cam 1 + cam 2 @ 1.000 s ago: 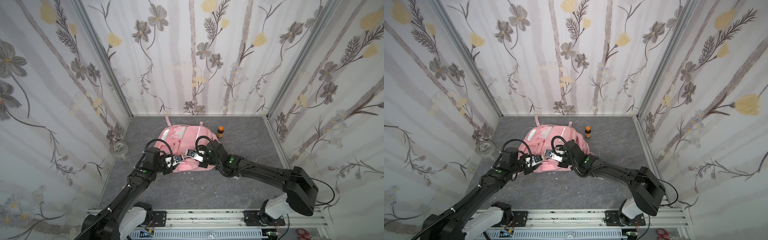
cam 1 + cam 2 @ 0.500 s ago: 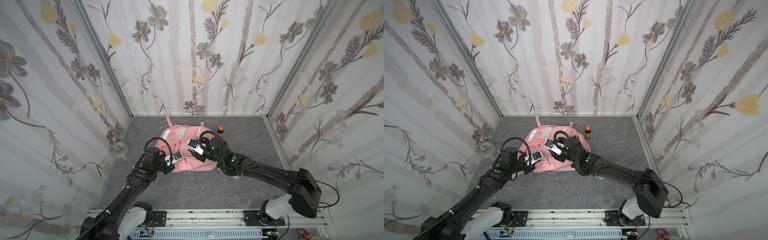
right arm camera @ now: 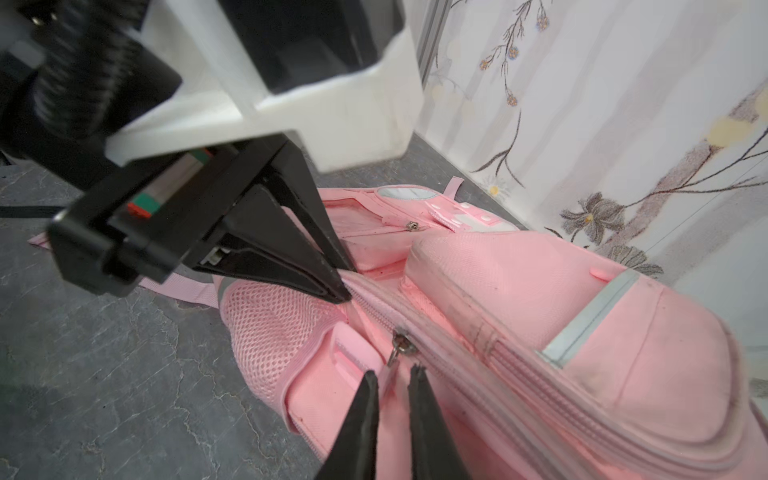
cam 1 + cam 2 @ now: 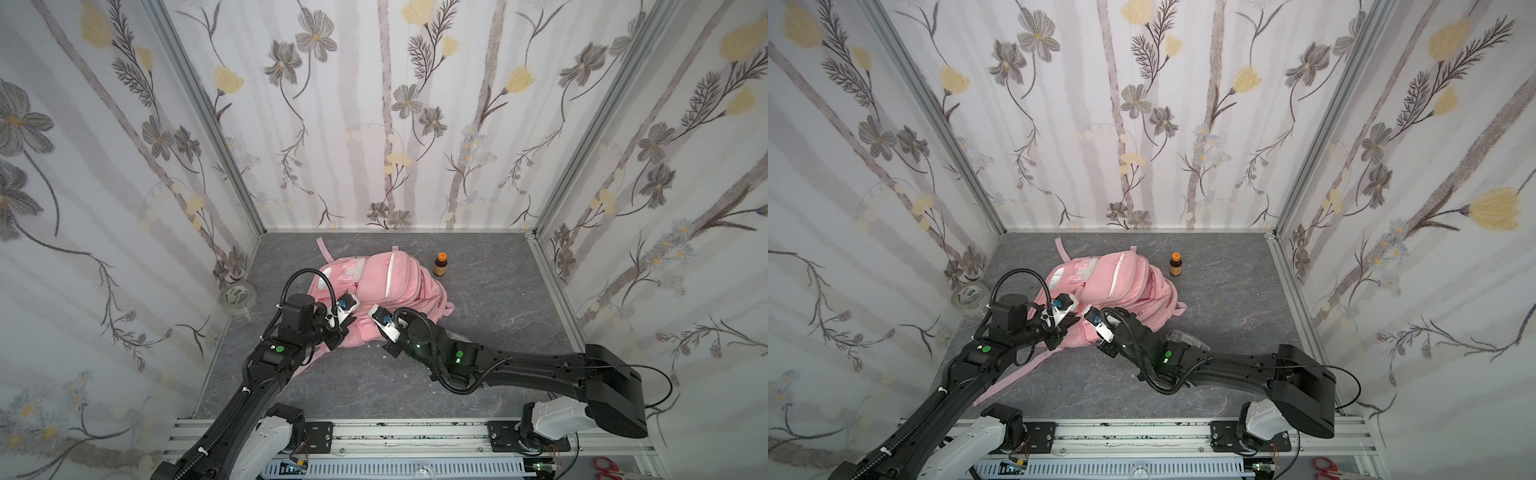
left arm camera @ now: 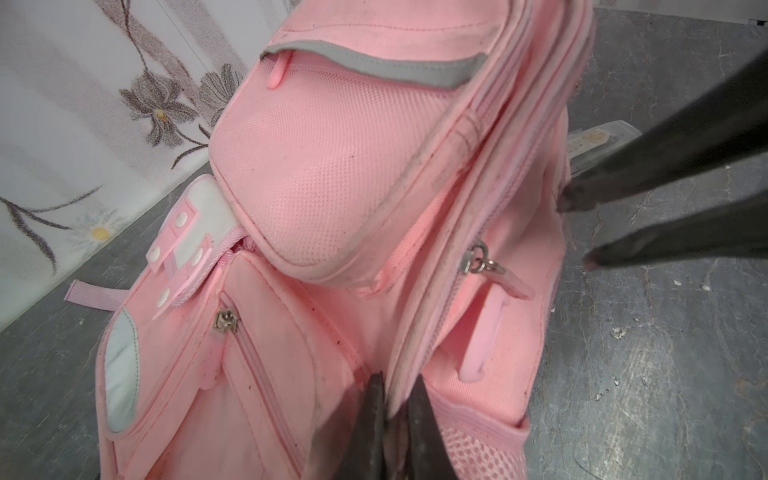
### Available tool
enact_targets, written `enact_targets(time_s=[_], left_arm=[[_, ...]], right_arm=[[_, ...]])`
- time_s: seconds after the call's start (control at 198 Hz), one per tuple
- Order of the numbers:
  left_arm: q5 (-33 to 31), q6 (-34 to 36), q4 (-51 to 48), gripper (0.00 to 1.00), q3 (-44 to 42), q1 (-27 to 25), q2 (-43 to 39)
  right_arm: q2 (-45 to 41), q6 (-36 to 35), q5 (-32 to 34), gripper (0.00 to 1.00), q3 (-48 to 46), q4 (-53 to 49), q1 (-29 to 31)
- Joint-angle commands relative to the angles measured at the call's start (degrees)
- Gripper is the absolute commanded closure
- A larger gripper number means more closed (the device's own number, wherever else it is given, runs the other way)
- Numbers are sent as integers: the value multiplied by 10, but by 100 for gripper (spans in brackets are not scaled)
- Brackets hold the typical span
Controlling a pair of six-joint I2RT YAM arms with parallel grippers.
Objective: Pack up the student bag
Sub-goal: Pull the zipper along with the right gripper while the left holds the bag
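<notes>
1. Saw the student bag [image 4: 390,282] [image 4: 1125,282] lying on the grey tabletop [image 4: 498,316] in both top views, a little left of the middle, front pockets facing up.
2. Found the left hand [image 5: 395,384] pressed shut on the bag's grey-edged seam [image 5: 419,199], with fabric pinched between both fingers, at the near end beside the mesh side pocket [image 3: 270,320].
3. Saw the same hand [image 3: 345,291] in the right wrist view too, tips together on that seam.
4. Found the right hand [image 3: 392,374] narrow, with only a thin gap between the fingers, right at the metal zipper pull [image 3: 400,347] of the big compartment.
5. Noted the pull's tab showing inside that gap in the right wrist view; could not tell a real grip from simple closeness.
6. In the left wrist view, saw the right hand [image 5: 579,232] just beside the bag's edge, near the pull [image 5: 478,259].
7. Noted both hands near each other at the bag's near end, not touching.
8. Saw a small brown bottle [image 4: 440,266] with an orange cap, upright, near the bag's far right corner but apart from it.
9. Saw a roll of tape [image 4: 237,297] by the left wall, well apart from the bag.
10. Noted a pink strap [image 4: 1017,374] trailing from the bag over the tabletop, under the left arm.
</notes>
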Motion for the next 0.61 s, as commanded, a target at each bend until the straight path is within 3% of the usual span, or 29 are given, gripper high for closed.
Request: enact_targets(time_s=[0.0, 0.218, 0.602], left_arm=[[10, -20, 31, 100, 16, -1, 4], [12, -19, 35, 100, 22, -1, 8], [25, -21, 42, 100, 17, -1, 9]], right_arm=[[15, 51, 19, 84, -3, 56, 9], [45, 96, 54, 74, -6, 62, 13], [58, 120, 65, 74, -15, 79, 11]])
